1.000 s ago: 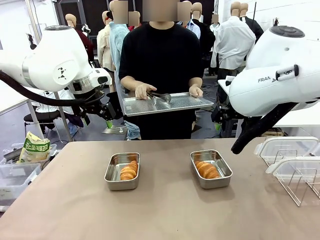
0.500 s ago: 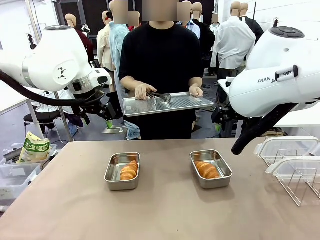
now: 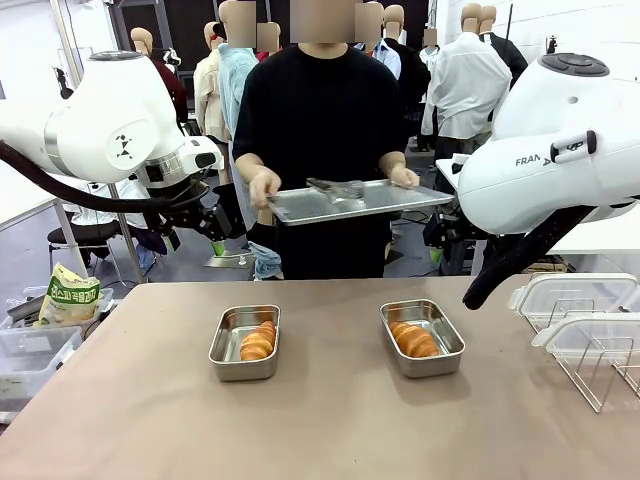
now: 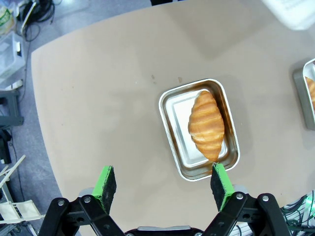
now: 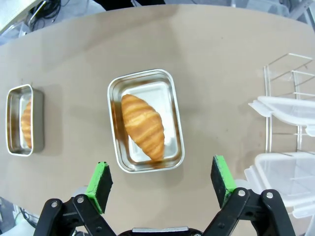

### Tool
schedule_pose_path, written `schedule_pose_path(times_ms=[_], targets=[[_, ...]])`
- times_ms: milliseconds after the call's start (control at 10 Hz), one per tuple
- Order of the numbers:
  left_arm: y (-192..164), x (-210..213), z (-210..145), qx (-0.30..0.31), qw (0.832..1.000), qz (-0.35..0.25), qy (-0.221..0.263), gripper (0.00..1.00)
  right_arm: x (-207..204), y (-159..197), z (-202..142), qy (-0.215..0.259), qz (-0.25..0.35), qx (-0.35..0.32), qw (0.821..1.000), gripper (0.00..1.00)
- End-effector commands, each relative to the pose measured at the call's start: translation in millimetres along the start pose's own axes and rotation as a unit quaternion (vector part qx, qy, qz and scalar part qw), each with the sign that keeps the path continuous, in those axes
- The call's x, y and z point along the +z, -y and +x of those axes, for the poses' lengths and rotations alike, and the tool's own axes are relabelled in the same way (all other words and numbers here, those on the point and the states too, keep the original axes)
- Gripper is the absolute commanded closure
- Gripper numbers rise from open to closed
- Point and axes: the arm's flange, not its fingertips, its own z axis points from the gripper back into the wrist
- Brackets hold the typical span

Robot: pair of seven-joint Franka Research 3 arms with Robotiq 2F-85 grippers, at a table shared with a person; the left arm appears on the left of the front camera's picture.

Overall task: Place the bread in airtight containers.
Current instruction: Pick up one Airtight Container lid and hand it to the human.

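Observation:
Two steel tins stand on the brown table, each holding one golden croissant roll. The left tin (image 3: pixel 244 342) holds a roll (image 3: pixel 258 341); the right tin (image 3: pixel 421 338) holds another roll (image 3: pixel 413 339). In the left wrist view my left gripper (image 4: pixel 161 186) hangs open high above its tin (image 4: pixel 199 129) and roll (image 4: pixel 206 125). In the right wrist view my right gripper (image 5: pixel 161 183) is open above its tin (image 5: pixel 145 120) and roll (image 5: pixel 142 126), with the other tin (image 5: pixel 25 120) farther off. Both arms are raised off the table.
Across the table a person holds a flat metal tray (image 3: pixel 357 202) with tongs (image 3: pixel 337 187) lying on it. A wire rack (image 3: pixel 598 358) with clear white-rimmed lids (image 3: pixel 575 296) stands at the right. A snack bag (image 3: pixel 68 296) sits at the far left.
The person has lifted and tilted the tray, taken the hand off the tongs and now grips the tray by both ends. Neither arm has moved.

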Motion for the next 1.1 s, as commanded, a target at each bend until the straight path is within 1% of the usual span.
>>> schedule_pose_path(times_ms=[0, 200, 300, 500, 600, 700, 800, 900, 1000], targets=[[-2, 2, -1, 0.0, 1.0, 0.002, 0.0, 0.0, -2, 0, 1, -0.001, 0.002, 0.0, 1.0, 0.0], [-2, 2, -1, 0.0, 1.0, 0.002, 0.0, 0.0, 6, 0, 1, -0.007, -0.001, -0.012, 1.0, 0.0], [-2, 2, -1, 0.0, 1.0, 0.002, 0.0, 0.0, 19, 7, -3, -0.002, -0.019, -0.05, 0.999, 0.0], [-2, 2, -1, 0.0, 1.0, 0.002, 0.0, 0.0, 49, 42, -17, -0.004, -0.031, -0.148, 0.988, 0.0], [-2, 2, -1, 0.0, 1.0, 0.002, 0.0, 0.0, 57, 55, -23, -0.024, -0.035, -0.181, 0.983, 0.0], [-2, 2, -1, 0.0, 1.0, 0.002, 0.0, 0.0, 67, 79, -29, -0.01, -0.041, -0.239, 0.97, 0.0], [-2, 2, -1, 0.0, 1.0, 0.002, 0.0, 0.0, 70, 100, -32, -0.01, -0.052, -0.285, 0.957, 0.0], [-2, 2, -1, 0.0, 1.0, 0.002, 0.0, 0.0, 69, 123, -33, -0.015, -0.052, -0.308, 0.95, 0.0], [-2, 2, -1, 0.0, 1.0, 0.002, 0.0, 0.0, 67, 144, -32, -0.035, -0.029, -0.282, 0.958, 0.0]])
